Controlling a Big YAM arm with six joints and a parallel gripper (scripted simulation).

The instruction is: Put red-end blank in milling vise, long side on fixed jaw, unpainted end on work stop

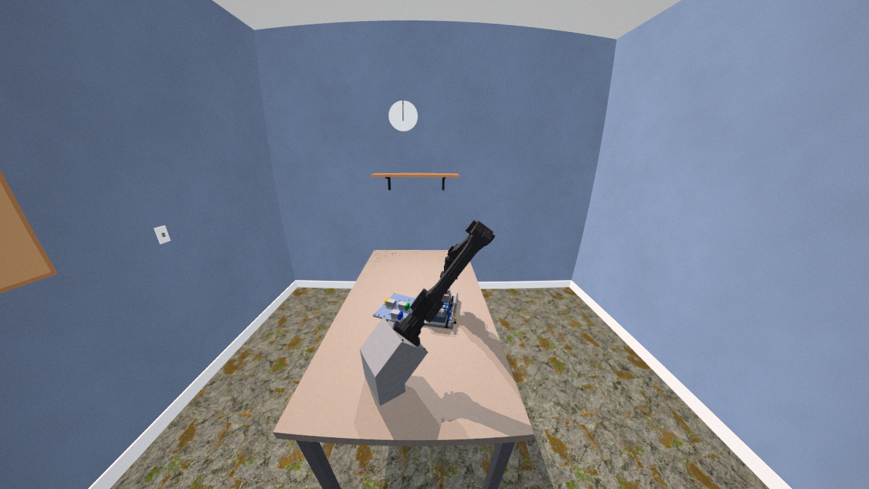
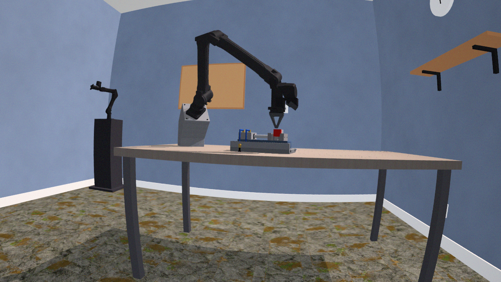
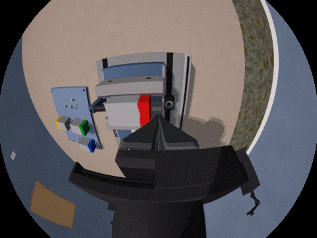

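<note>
The blank with the red end (image 2: 277, 132) (image 3: 127, 110) lies in the milling vise between the jaws. Its red end points right in the wrist view, away from the work stop (image 3: 99, 108) at its unpainted end. Its long side is beside the fixed jaw (image 3: 130, 86) (image 2: 284, 137); contact or a thin gap there cannot be told. The moving jaw is mostly hidden behind the blank and my fingers in the wrist view. My gripper (image 2: 276, 127) (image 3: 158, 118) is shut and empty, with its tips just above the blank's height, near its red end.
The blue plate (image 3: 63, 96) (image 1: 381, 313) lies left of the vise. It carries a yellow-ended blank (image 3: 65, 123), a green-ended blank (image 3: 79, 126) and a blue-ended blank (image 3: 88, 144). The vise's blue hoses (image 2: 247, 134) stand on the arm-base side.
</note>
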